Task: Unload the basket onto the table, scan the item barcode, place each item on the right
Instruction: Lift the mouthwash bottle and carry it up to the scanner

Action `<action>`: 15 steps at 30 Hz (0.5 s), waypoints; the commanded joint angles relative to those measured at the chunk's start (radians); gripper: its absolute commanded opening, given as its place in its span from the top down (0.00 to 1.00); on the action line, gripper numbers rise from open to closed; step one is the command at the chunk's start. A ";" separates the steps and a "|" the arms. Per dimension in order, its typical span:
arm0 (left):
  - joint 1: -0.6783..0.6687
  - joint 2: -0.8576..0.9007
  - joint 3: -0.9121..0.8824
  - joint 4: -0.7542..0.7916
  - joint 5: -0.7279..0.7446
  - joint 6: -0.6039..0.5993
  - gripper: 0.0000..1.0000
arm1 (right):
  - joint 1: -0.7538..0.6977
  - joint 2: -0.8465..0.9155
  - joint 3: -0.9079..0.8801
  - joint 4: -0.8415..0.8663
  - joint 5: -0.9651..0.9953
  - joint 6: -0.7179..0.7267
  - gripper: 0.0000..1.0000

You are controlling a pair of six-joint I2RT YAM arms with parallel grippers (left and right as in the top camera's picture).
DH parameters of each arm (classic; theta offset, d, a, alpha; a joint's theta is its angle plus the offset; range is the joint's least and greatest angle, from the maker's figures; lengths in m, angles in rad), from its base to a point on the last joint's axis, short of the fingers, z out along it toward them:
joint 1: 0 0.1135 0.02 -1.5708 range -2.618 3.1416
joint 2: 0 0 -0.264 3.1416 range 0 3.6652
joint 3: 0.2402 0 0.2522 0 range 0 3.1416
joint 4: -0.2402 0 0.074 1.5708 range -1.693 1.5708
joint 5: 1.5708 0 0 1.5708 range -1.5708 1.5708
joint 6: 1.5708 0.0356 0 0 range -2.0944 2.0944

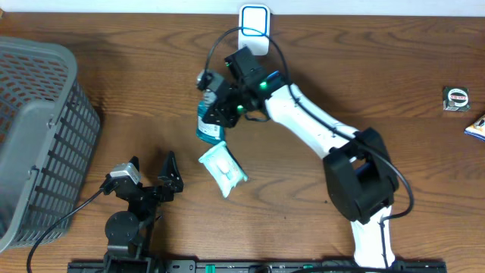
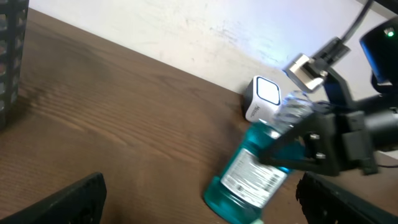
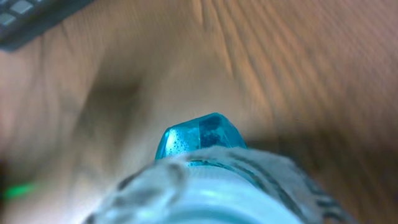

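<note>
Mouthwash bottle [image 2: 252,177], blue with a white label, lies tilted between the fingers of the right end effector [image 1: 217,114], which pinches it near the capped end (its own wrist view is blurred). The scanner [image 1: 254,26] stands just beyond. The left end effector [image 1: 153,168] is spread, well apart.

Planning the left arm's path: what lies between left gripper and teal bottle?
In the overhead view only bare table separates the left gripper from the teal bottle; the white pouch lies off that line.
</note>
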State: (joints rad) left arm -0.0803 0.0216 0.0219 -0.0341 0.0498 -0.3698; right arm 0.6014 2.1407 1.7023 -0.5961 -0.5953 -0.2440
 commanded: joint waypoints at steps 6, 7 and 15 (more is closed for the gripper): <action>0.003 -0.003 -0.018 -0.033 -0.013 0.002 0.02 | -0.084 -0.146 0.031 -0.230 -0.143 0.023 0.74; 0.003 -0.003 -0.018 -0.033 -0.012 0.001 0.02 | -0.091 -0.151 0.031 -0.262 -0.158 0.023 0.74; 0.003 -0.003 -0.018 -0.033 -0.012 0.001 0.02 | -0.159 -0.155 0.030 -0.512 -0.422 -0.086 0.74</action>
State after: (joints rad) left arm -0.0803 0.0216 0.0219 -0.0341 0.0502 -0.3698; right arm 0.4725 2.0232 1.7061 -1.0756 -0.8059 -0.2604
